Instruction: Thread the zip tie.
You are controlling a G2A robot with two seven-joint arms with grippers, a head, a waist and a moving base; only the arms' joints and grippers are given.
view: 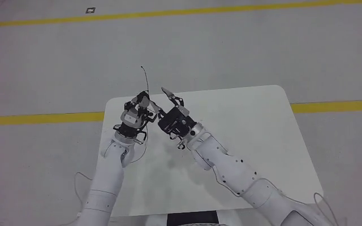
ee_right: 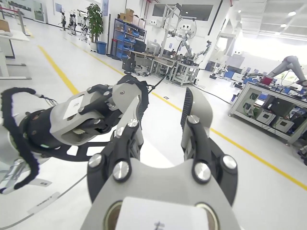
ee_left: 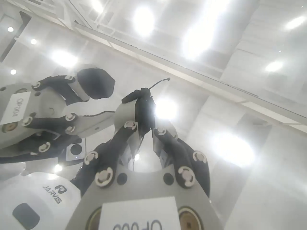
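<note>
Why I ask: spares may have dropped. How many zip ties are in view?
1. The zip tie is pinched in the left gripper, its end poking out past it, over the far edge of the table. The arms could hide another.

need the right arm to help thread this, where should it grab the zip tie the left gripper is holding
Probably the thin free tail of the zip tie poking out past the shut left gripper. Bring the open right gripper in from its own side, closing across the tail, which stands clear there.
</note>
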